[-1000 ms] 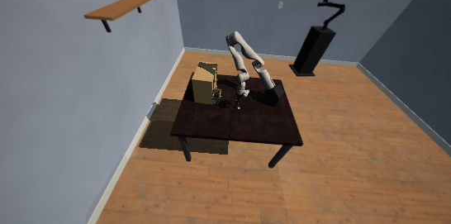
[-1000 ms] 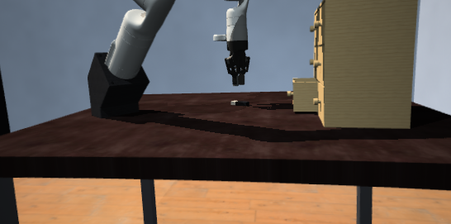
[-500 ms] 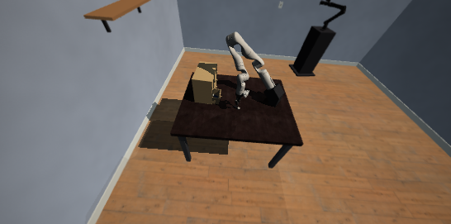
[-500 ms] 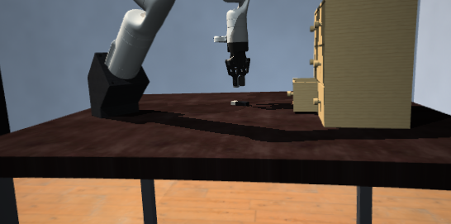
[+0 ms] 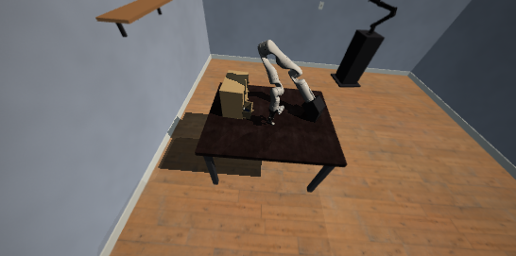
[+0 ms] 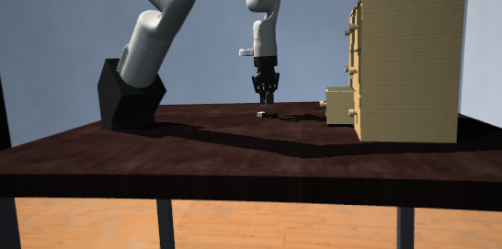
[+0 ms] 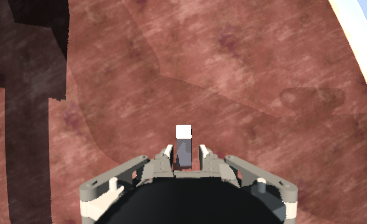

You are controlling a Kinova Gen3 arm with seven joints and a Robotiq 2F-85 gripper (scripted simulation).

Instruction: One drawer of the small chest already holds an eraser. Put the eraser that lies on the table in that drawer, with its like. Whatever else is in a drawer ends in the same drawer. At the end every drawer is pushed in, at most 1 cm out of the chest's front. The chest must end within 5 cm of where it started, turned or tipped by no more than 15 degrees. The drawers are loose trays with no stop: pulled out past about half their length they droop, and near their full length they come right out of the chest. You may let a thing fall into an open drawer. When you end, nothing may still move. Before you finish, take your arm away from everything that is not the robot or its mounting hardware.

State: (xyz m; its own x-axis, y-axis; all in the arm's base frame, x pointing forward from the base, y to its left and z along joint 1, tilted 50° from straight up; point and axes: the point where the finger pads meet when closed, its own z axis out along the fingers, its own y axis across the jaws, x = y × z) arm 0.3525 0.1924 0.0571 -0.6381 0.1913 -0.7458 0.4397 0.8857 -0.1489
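The eraser [image 6: 271,115] [image 7: 184,150], dark with a white end, lies flat on the table. My gripper [image 5: 272,117] [image 6: 266,103] points straight down just above it, with no contact visible. Its fingers are partly open, one on each long side of the eraser in the wrist view, with a gap on both sides. The tan chest [image 5: 232,103] [image 6: 409,67] stands upright. One bottom drawer [image 5: 248,110] [image 6: 339,107] sticks out of its front, level. Its contents are too small to make out. The other drawers look pushed in.
The dark table [image 5: 274,142] [image 6: 230,161] carries the chest, the eraser and the arm's black base [image 5: 314,109] [image 6: 131,99]. The open drawer's knob [image 6: 323,104] faces the gripper's side. A wall shelf [image 5: 142,7] and a black pedestal [image 5: 358,59] stand away from the table.
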